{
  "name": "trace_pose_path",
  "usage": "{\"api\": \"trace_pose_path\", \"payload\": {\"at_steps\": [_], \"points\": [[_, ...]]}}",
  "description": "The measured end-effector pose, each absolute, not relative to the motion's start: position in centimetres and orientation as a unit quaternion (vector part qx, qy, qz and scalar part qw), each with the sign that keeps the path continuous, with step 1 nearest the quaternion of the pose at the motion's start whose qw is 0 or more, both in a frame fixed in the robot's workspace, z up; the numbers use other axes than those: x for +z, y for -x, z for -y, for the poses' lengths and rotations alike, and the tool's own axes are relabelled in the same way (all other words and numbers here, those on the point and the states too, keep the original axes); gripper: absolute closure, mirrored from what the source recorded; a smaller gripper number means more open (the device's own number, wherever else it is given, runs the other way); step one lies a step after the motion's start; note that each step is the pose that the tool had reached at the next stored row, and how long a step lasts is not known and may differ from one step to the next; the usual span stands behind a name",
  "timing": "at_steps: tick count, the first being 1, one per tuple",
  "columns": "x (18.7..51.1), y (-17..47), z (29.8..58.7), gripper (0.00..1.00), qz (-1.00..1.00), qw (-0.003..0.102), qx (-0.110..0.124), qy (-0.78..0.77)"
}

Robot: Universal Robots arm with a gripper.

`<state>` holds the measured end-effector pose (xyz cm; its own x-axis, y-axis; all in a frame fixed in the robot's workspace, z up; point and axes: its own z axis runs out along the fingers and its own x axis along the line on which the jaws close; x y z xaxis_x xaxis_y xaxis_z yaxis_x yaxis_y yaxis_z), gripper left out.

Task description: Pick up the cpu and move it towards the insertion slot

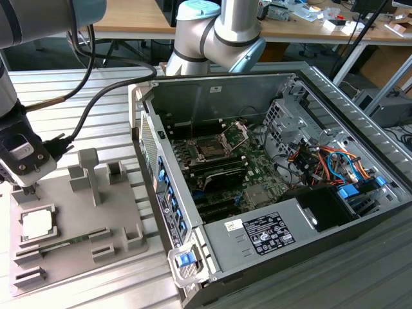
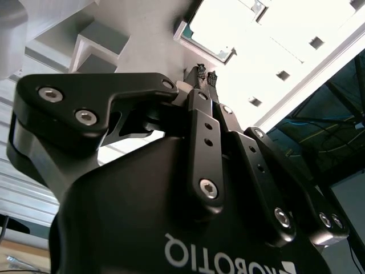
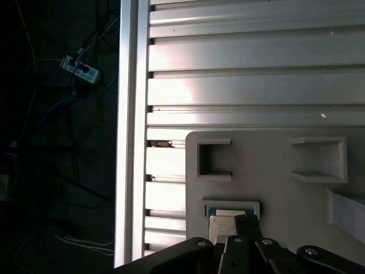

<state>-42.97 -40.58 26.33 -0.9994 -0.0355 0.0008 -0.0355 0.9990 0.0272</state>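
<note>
The cpu (image 1: 37,222) is a small silvery square lying flat in a pocket of the grey plastic tray (image 1: 119,209) at the exterior view's left. My gripper (image 1: 28,188) hangs just above the tray, beside the cpu's far edge and apart from it. Its black fingers are shut together with nothing between them. In the second wrist view the gripper (image 2: 206,73) points at the tray close to the cpu (image 2: 219,25). In the first wrist view the gripper (image 3: 246,218) overlaps one edge of the cpu (image 3: 223,224). The insertion slot (image 1: 212,149) sits on the motherboard inside the open computer case, its metal bracket raised.
Grey upright posts (image 1: 88,172) stand on the tray near the gripper. A memory stick (image 1: 56,244) lies in a tray groove. The metal wall of the case (image 1: 164,193) rises between tray and slot. Coloured cables (image 1: 322,161) and a power supply (image 1: 270,232) fill the case's right.
</note>
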Motion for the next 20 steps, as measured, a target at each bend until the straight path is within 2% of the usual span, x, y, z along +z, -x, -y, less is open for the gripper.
{"api": "trace_pose_path", "payload": {"at_steps": [20], "points": [[25.8, 42.97, 40.66, 0.89, 1.0, 0.001, -0.014, -0.018]]}}
